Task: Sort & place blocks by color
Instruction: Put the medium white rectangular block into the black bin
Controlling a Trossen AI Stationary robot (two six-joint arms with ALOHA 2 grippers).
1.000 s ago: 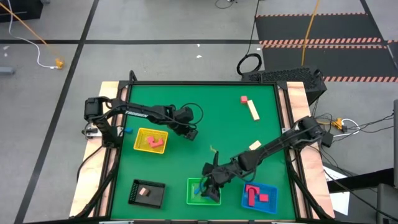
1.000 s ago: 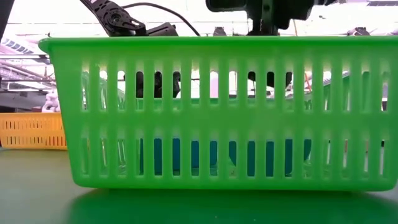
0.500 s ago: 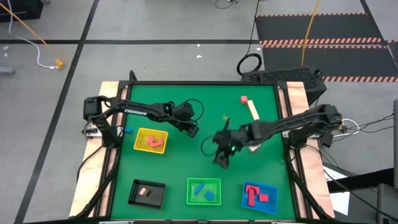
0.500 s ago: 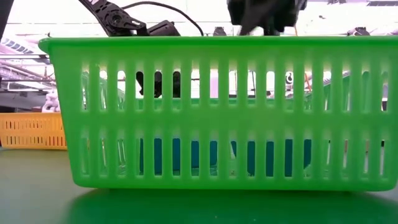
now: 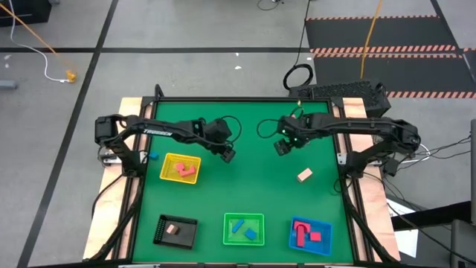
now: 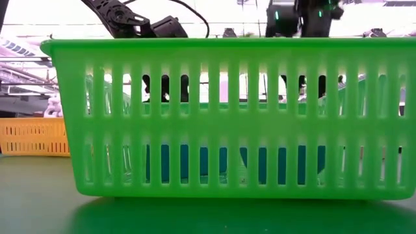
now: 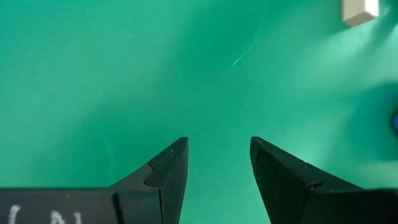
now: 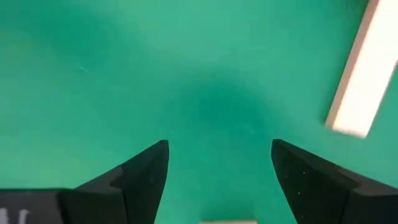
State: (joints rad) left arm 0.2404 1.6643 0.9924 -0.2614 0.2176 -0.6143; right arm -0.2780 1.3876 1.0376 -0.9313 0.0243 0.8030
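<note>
Right claw (image 5: 280, 147) open and empty, upper centre of green worktop (image 5: 253, 193), left claw (image 5: 227, 155) open, cream block (image 5: 304, 175) centre right

Four square trays sit on the desk (image 5: 245, 123), one of each colour: a yellow tray (image 5: 169, 161), a black tray (image 5: 186, 237), a green tray (image 5: 256, 221) and a blue tray (image 5: 323, 225). The yellow tray holds two pieces, one pink piece (image 5: 180, 169) and one red piece (image 5: 189, 176). The black tray holds a single pink block (image 5: 172, 230). The green tray holds two blue blocks (image 5: 239, 225), and the blue tray three red blocks (image 5: 300, 232). One cream block (image 5: 304, 175) lies loose on the desk, and one cream bar (image 8: 360, 81) shows in the right wrist view. There are two arms, each with one two-fingered tool: the left end effector (image 5: 227, 155) and the right end effector (image 5: 281, 147).
</note>
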